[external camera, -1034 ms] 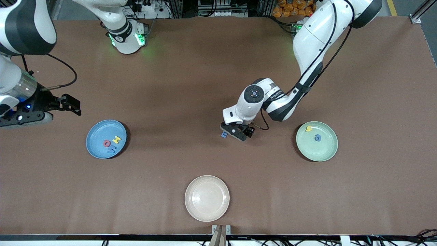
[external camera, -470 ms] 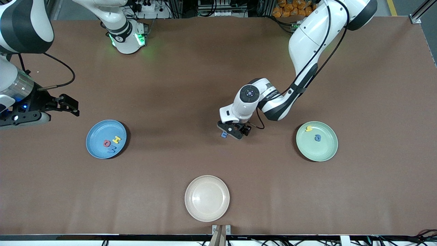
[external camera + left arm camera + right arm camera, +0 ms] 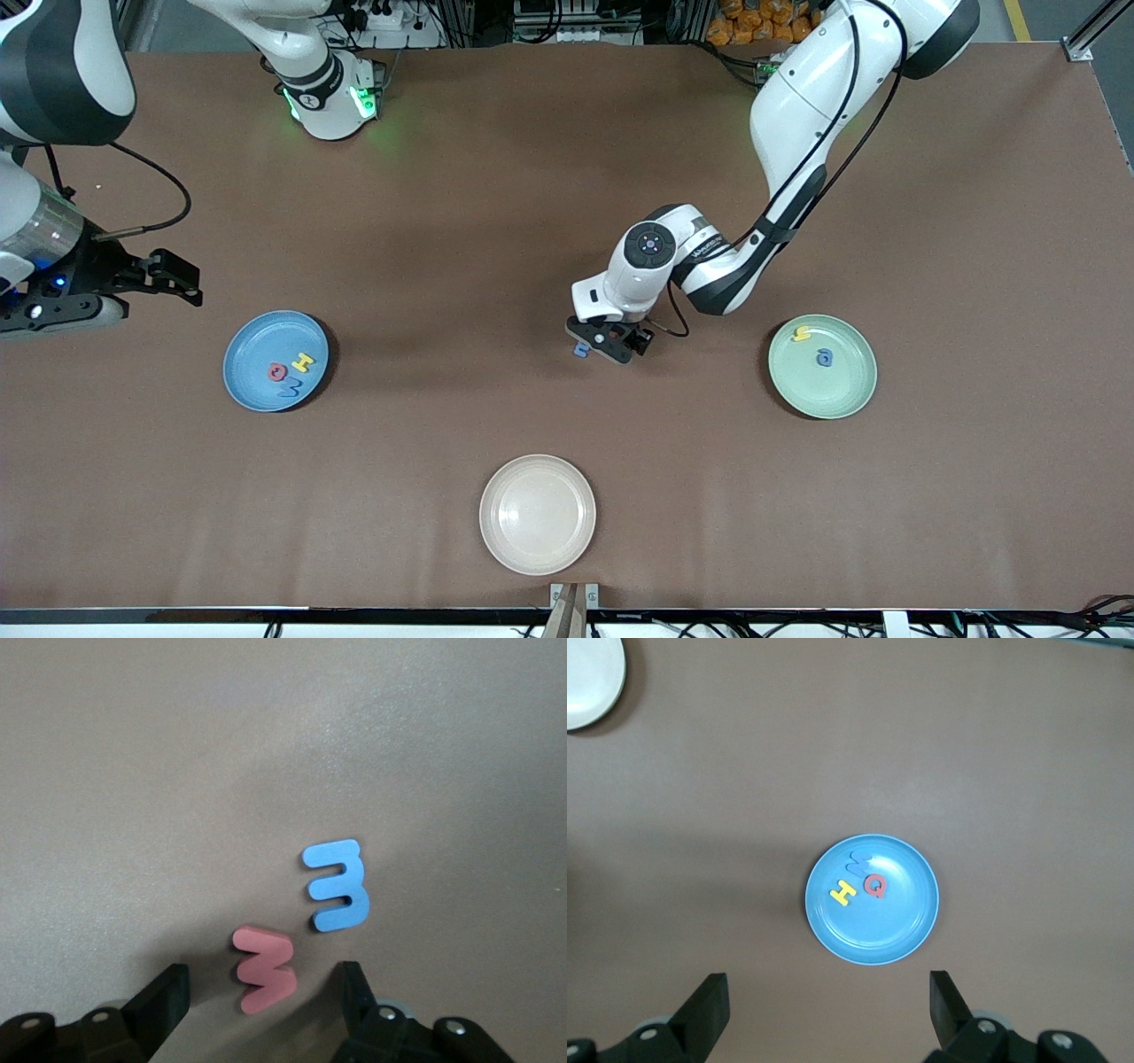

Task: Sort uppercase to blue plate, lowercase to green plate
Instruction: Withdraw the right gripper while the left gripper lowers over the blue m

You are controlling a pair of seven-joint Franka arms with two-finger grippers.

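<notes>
Left pincer [image 3: 261, 992] shifted slightly, spread wide around small red m [image 3: 263, 968]; blue m [image 3: 337, 885] beside; right pincer [image 3: 828, 1010] waits released.

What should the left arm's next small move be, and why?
Probably lower the left tool straight down: its open fingers bracket the red letter, which lies flat on the table beside the blue letter. The right tool waits.

A robotics lab is indicated: two bench-mounted arms, a brown-covered table [image 3: 496, 221], cabling and aluminium framing [image 3: 1094, 31] alongside.
</notes>
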